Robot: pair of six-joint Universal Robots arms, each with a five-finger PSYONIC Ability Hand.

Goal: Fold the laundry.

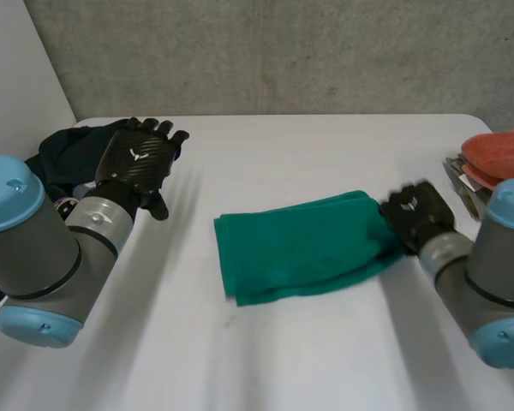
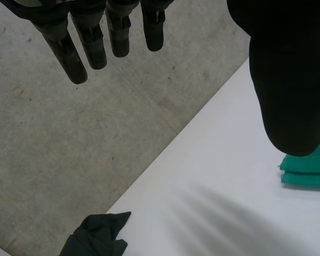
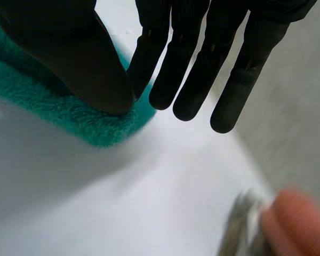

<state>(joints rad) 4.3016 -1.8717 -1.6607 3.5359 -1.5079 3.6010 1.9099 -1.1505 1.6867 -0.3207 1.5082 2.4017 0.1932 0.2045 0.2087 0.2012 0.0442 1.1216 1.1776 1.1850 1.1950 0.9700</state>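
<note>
White table (image 1: 265, 368): folded green terry towel (image 1: 300, 247) lies mid-table, right end raised, stacked edges showing at its near-left side. Right hand (image 1: 418, 216) is palm-down at the towel's right end, thumb and forefinger pinching the corner, other fingers straight and spread past the edge. Reads as a fold-over step. Do it by bringing the held end over to the left, then laying it down so the layers don't drag or spring open. Farther back, left hand (image 1: 137, 163) is raised off the table, fingers straight, empty, just beside a crumpled black cloth (image 1: 64, 154) at the far-left corner. Orange-red cloth (image 1: 501, 152) sits far right.
</note>
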